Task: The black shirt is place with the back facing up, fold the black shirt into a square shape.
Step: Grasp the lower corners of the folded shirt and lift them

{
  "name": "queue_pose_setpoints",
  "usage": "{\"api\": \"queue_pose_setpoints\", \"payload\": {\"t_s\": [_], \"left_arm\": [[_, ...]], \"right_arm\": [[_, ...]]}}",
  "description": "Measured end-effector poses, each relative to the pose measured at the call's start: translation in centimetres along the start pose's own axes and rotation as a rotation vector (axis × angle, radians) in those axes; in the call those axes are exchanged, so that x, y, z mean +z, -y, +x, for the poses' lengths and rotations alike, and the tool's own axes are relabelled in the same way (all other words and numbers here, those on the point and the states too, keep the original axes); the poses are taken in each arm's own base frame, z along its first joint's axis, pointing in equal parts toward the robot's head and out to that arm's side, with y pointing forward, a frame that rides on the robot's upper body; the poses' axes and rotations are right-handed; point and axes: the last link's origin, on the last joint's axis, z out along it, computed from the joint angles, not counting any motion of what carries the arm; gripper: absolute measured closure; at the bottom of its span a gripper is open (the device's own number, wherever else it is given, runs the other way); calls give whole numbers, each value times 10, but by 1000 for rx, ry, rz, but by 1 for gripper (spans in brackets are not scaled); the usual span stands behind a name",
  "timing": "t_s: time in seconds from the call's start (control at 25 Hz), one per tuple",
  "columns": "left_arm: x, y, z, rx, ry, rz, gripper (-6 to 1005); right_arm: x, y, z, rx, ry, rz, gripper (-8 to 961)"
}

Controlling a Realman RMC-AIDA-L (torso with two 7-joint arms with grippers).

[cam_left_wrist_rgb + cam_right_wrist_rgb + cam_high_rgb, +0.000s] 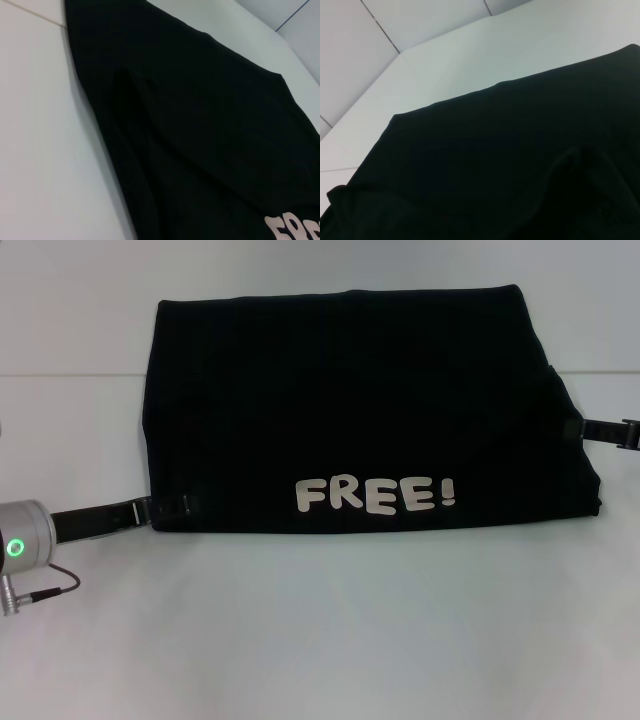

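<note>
Now black shirt (350,410) spread between left gripper (170,506) (near corner), right gripper (572,428).

The left arm's wrist (25,535) is a silver cylinder bearing a green ring-shaped indicator light; a thin dark cable exits below it. Both grippers are black.

Black shirt (360,410) with white "FREE!" lettering on a white table (320,640)

Probably a lab: bare white table (320,640).
</note>
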Motion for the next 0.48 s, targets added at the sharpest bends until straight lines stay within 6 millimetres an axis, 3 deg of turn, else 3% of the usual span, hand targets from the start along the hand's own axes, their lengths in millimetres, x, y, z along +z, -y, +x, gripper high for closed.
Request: {"api": "queue_pose_setpoints", "payload": {"t_s": [0.48], "left_arm": [[9,0,2,87,40,60,347]], "right_arm": [[0,0,0,0,-1,3,221]]}}
